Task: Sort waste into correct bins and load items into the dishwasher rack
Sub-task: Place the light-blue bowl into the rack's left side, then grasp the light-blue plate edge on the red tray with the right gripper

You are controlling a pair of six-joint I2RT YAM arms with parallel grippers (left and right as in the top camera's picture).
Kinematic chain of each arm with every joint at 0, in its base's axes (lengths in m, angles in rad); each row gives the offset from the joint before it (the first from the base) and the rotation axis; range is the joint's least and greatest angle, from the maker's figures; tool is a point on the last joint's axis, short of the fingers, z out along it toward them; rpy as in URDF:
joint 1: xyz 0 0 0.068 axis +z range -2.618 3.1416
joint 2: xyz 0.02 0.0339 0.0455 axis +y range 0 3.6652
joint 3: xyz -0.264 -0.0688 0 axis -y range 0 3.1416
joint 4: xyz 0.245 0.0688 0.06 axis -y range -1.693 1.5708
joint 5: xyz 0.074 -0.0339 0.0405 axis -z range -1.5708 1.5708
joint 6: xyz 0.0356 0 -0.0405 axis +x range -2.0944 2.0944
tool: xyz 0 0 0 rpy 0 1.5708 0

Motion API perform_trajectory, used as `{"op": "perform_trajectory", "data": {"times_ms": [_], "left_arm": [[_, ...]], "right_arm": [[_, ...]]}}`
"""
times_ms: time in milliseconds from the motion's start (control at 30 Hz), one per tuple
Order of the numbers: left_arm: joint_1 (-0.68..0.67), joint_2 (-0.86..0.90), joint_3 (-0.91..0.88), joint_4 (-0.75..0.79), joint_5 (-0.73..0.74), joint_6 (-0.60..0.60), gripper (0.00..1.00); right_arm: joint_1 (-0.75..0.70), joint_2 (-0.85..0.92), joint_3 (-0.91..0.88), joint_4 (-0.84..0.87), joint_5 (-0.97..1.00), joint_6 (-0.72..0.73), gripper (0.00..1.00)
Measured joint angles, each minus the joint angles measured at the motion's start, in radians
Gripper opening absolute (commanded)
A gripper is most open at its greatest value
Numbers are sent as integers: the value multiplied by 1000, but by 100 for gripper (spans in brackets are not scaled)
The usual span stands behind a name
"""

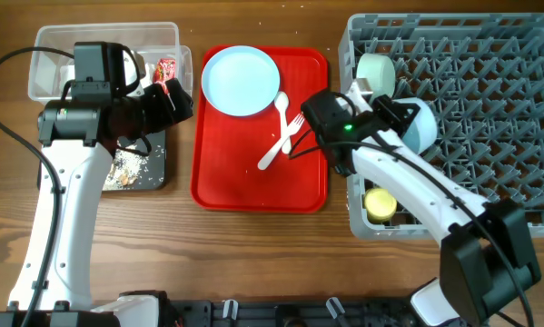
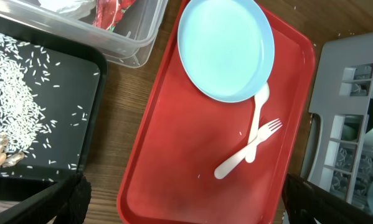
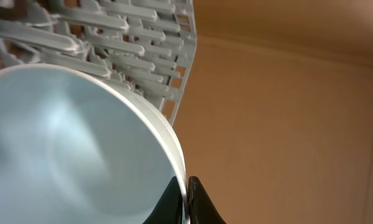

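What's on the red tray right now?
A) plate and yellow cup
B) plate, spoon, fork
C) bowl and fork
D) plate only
B: the light blue plate sits at the far end of the red tray, with the white spoon and fork crossed beside it.

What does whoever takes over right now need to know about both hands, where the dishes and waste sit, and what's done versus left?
Left hand: open, empty, over the bins' right edge.
Right hand: shut on the light blue bowl at its rim, over the dishwasher rack.
Done: pale green bowl and yellow cup are in the rack. Napkins and wrapper are in the clear tub. Rice and scraps are in the black tray.
Left: seat the bowl, then load the plate, spoon and fork, all on the red tray.
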Motion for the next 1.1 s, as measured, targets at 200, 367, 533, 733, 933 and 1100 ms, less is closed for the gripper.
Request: {"op": "perform_trajectory", "data": {"times_ms": [200,367,533,733,933,1100], "left_arm": [[0,0,0,0,0,0,100],[0,0,0,0,0,0,100],[0,0,0,0,0,0,100],[0,0,0,0,0,0,100],[0,0,0,0,0,0,100],[0,0,0,0,0,0,100]], "right_arm": [[54,3,-1,-1,-45,-16,4],[101,3,-2,-1,-68,-21,82],[189,3,-4,28,-88,-26,100],[212,3,-5,311,-167,-109,100],[138,-72,25,581,-496,18,100],[118,-122,40,409,-1083,394,99]]}}
